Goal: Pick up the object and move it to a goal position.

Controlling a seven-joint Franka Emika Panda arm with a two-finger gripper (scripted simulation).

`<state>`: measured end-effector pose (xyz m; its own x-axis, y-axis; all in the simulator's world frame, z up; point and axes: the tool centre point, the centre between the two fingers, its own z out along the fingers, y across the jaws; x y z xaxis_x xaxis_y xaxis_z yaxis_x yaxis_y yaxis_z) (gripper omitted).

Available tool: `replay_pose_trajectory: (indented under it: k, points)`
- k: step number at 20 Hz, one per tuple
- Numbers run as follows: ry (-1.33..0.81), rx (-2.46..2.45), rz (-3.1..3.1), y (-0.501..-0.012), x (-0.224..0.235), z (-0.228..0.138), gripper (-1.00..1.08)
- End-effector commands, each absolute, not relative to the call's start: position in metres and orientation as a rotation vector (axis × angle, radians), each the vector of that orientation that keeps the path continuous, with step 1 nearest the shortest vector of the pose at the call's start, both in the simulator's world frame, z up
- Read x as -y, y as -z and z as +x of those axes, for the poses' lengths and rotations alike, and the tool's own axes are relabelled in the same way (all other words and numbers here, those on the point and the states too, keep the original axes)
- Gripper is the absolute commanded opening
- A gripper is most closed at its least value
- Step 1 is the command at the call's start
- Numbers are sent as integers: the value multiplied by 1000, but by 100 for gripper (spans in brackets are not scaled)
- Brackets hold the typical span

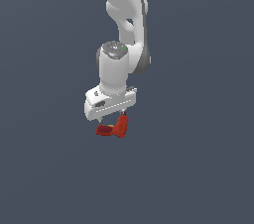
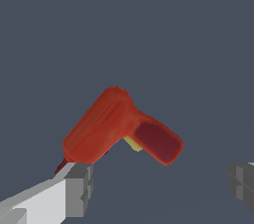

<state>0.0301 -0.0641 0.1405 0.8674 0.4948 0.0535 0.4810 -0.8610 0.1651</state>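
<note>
red drill-shaped object [image 2: 119, 126] lies under the gripper [image 2: 158, 183] — jaws spread wide.

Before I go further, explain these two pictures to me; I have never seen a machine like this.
Both pictures are computer renders, not photographs. The exterior view shows a white robot arm hanging over a plain grey ground, its claw pointing down. The wrist view comes from a camera beside that claw. Its two grey fingertips stand wide apart. The only object is a small red toy drill, with a darker red handle. It sits below the fingertips; one seems to touch it, but it is not gripped.
</note>
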Motion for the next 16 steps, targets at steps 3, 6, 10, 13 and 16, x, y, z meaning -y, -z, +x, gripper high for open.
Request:
replay_pose_trajectory:
  k: [3, 6, 10, 13, 16]
  points:
    - [-138, -954, 2801, -124, 78, 33, 108]
    - [-133, -1079, 2734, -113, 87, 34, 108]
    - [-125, -1243, 2638, -98, 98, 35, 108]
    - [-117, -1362, 2561, -87, 105, 35, 108]
    - [-110, -1472, 2484, -76, 112, 35, 108]
